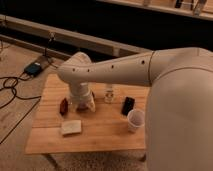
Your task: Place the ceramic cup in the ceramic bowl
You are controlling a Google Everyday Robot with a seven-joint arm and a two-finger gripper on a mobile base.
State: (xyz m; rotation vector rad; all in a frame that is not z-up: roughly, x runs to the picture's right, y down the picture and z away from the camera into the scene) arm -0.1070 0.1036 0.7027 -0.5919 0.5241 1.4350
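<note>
The ceramic cup [135, 120] is small, white and handleless. It stands upright on the wooden table [105, 135] at the right, near the front. My gripper [84, 104] hangs down over the middle-left of the table, well left of the cup and apart from it. The ceramic bowl is almost wholly hidden behind the gripper; only a dark edge [93, 95] shows beside the wrist. My white arm [125, 67] crosses the view from the right.
A flat black rectangular item [128, 105] lies just behind the cup. A slim pale bottle [109, 94] stands at mid-table. A reddish-brown lump [64, 106] and a pale flat pad [71, 127] lie at the left. Cables [12, 87] run over the floor at the left.
</note>
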